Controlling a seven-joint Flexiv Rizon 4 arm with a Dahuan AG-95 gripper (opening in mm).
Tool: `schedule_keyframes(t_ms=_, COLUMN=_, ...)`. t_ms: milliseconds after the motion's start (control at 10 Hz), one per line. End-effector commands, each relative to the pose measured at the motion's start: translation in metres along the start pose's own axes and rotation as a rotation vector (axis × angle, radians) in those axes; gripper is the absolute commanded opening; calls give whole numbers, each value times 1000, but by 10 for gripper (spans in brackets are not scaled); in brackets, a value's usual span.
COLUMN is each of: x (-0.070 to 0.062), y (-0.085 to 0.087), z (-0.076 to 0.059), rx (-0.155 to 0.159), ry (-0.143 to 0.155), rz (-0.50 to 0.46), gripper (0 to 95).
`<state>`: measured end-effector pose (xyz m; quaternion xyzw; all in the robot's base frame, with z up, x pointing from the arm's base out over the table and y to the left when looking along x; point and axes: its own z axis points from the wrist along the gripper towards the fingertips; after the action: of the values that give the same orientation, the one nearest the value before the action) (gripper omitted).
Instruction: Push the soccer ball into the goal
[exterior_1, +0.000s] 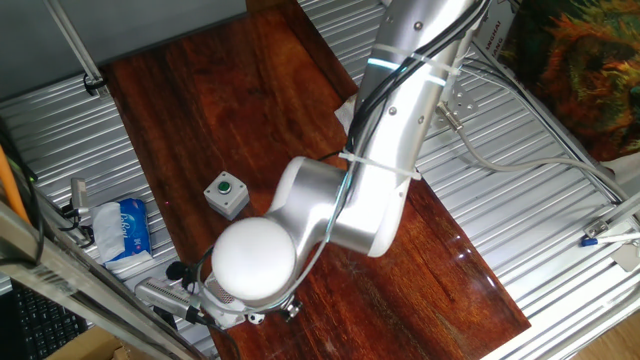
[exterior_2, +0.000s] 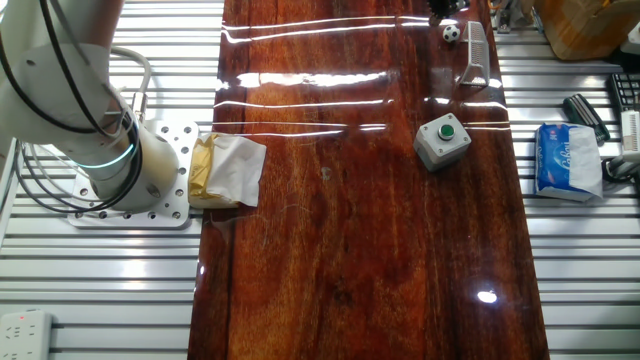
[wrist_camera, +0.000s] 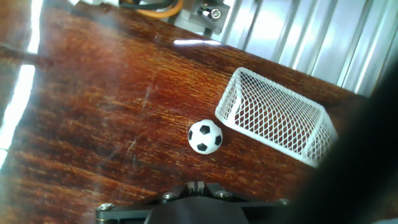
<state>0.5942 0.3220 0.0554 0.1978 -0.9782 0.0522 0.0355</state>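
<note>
Soccer ball sits mid-frame, just above the gripper, goal touching at upper right; finger state can't be told.

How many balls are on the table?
1. The ball sits on the wooden table, right beside the goal. The arm blocks part of the table, so another could be hidden.
</note>
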Motion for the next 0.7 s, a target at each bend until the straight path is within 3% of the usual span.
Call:
schedule_keyframes(t_ms=100, x=-1, y=2, z=-2, rx=-19, ry=14, rz=70, gripper=0)
schedule_keyframes(t_ms=300, x=-1, y=7, z=-9, rx=-28, ry=27, rz=94, gripper=0)
schedule_keyframes(t_ms=600, x=-9, y=18, z=-9, rx=-126, ry=16, rz=212, gripper=0)
schedule_keyframes(t_ms=700, x=-13, y=23, z=-7, rx=-126, ry=14, rz=224, gripper=0)
